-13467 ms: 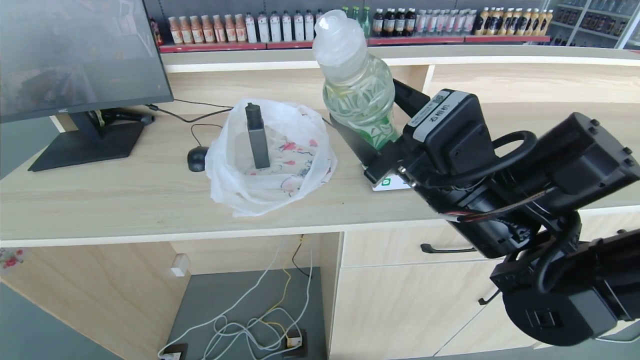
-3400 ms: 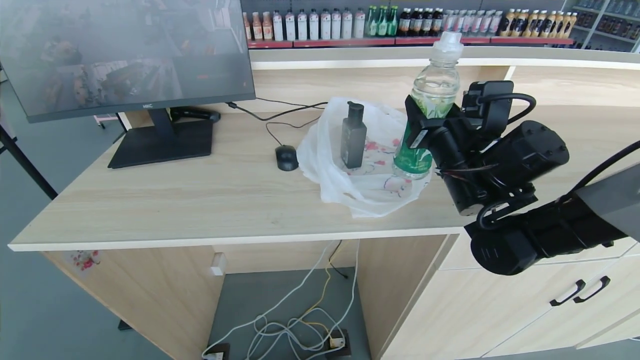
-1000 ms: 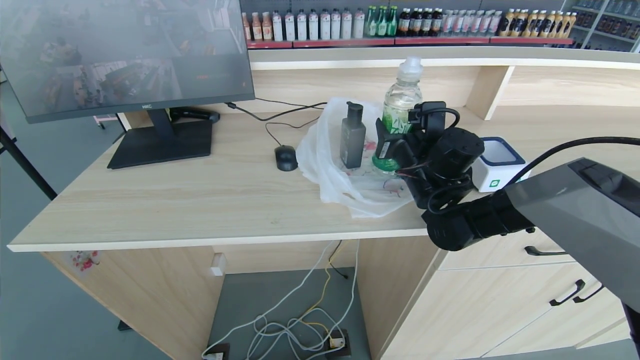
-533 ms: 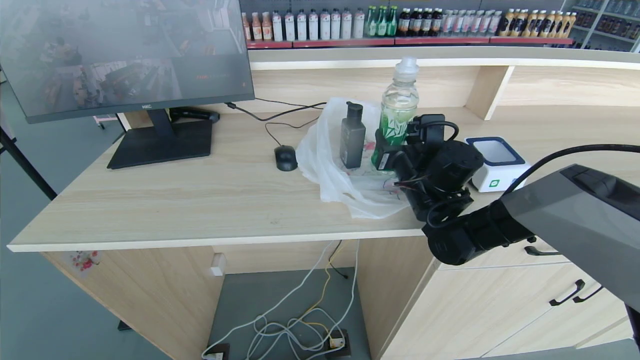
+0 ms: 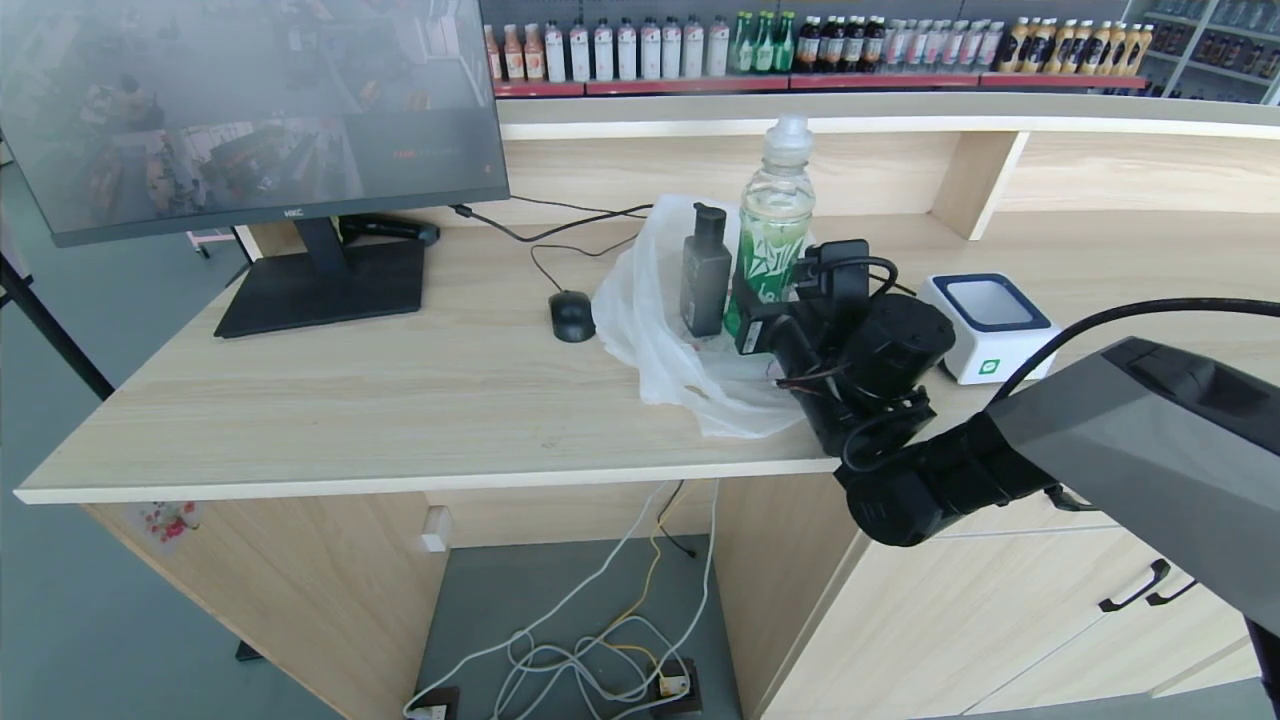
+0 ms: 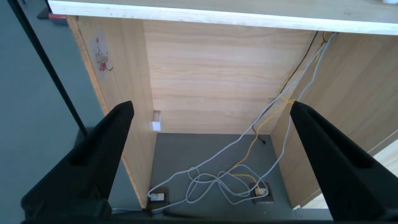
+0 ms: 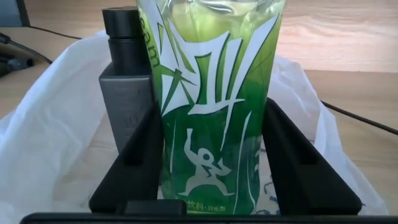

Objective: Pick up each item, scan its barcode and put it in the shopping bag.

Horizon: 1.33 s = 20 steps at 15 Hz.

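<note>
Bottle (image 5: pixel 772 235), green label with white strokes and a figure, upright over the bag (image 5: pixel 650 335) on the right half of the desk (image 5: pixel 300 400), just beside a grey flask (image 5: pixel 705 275). Right gripper (image 5: pixel 765 325) clamped it; left gripper (image 6: pixel 208 124) gaped wide, empty.

We see bright, even light across the counter (image 5: pixel 400 400), soft shadow beneath it, pale reflections on the far-left monitor (image 5: pixel 250 100).

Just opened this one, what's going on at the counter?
The right gripper is shut on a green-labelled drink bottle, holding it upright at the white shopping bag, close beside a dark grey bottle standing in the bag. The barcode scanner sits on the counter to the bag's right. The left gripper is open below counter level, holding nothing.
</note>
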Available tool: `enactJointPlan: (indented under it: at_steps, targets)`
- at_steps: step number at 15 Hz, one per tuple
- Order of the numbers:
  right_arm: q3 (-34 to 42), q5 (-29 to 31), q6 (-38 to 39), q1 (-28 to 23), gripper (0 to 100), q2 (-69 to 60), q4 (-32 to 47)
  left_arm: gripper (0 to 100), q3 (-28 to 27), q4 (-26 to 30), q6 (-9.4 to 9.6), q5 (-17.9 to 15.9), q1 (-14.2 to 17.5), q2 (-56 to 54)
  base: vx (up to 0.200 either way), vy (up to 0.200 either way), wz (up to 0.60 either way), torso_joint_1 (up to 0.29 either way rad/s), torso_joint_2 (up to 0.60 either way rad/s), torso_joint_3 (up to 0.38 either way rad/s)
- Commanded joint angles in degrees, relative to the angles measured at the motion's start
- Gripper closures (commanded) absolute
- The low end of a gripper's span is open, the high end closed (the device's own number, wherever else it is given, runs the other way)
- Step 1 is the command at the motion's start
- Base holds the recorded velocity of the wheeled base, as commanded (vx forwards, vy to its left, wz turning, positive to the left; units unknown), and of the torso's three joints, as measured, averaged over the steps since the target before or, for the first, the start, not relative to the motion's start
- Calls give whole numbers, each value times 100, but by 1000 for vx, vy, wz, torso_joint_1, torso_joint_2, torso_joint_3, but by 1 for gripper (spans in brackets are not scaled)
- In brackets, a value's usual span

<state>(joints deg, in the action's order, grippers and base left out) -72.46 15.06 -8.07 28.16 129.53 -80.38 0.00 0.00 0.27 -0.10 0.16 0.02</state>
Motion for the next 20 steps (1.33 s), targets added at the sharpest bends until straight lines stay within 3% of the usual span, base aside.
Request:
enactJointPlan:
  at_steps: [1, 9, 10, 16, 20]
  targets:
    - [136, -3, -2, -4, 100, 38, -56, 0, 0, 0, 0, 1, 2, -2, 0, 0, 0, 0, 0, 0]
    - [373, -3, -2, -100, 100, 11, -276, 0, 0, 0, 0, 1, 2, -2, 0, 0, 0, 0, 0, 0]
    - [443, -11, -10, -100, 0, -41, -311, 0, 0, 0, 0, 1, 2, -2, 0, 0, 0, 0, 0, 0]
    - [522, -20, -19, -118, 0, -217, -311, 0, 0, 0, 0, 1, 2, -2, 0, 0, 0, 0, 0, 0]
    - [1270, -152, -10, -179, 0, -920, -338, 0, 0, 0, 0, 1, 2, -2, 0, 0, 0, 0, 0, 0]
